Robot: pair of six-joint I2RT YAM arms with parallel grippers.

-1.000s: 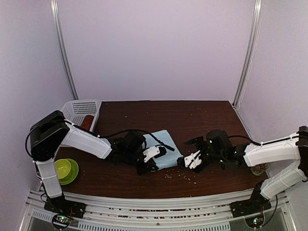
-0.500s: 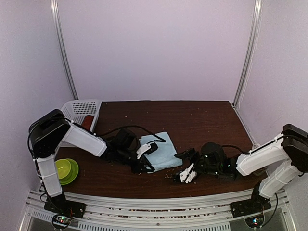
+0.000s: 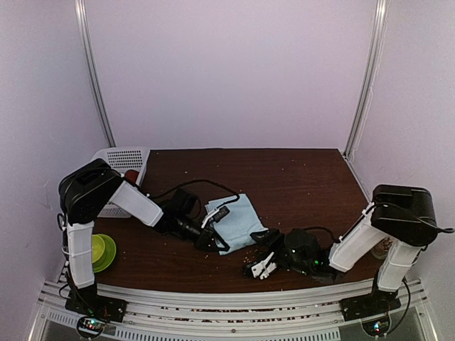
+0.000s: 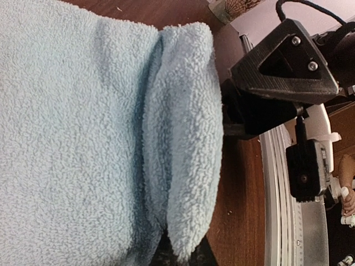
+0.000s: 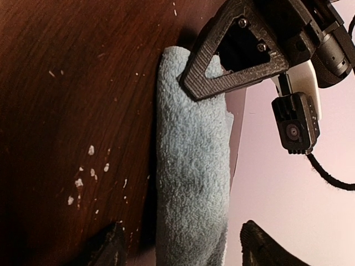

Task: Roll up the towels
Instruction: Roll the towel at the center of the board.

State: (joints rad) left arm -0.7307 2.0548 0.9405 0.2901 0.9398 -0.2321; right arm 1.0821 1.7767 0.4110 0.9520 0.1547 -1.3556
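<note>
light-blue towel (image 3: 238, 219): laid on the table (image 3: 306, 177) a little left of centre, toward the near edge. its near side is doubled over into a thick fold, seen as a raised ridge in both wrist views.
rust-red towel (image 3: 131, 175): only a small red patch is seen, inside the white basket (image 3: 117, 158) at the table's far-left corner, partly hidden by the left arm (image 3: 135, 206).
left gripper (image 3: 217, 229): held low at the light-blue towel's left edge, against the cloth. its own wrist view is a little over half filled by the towel.
left gripper, fingers: dark tips are seen on both sides of the end of the fold. the rest is covered by cloth, so it cannot be told whether the fold is clamped.
right gripper (image 5: 183, 233): held low over the table at the light-blue towel's near-right corner, pointed toward the left gripper.
right gripper, fingers: spread wide, with the end of the fold lying between them.
grippers together: near one another, each seen close up in the other's wrist view, with the fold stretched between them.
green bowl (image 3: 99, 250): stood near the table's left edge, well apart from the light-blue towel.
crumbs (image 5: 83, 172): pale specks scattered on the dark wood just beside the fold.
</note>
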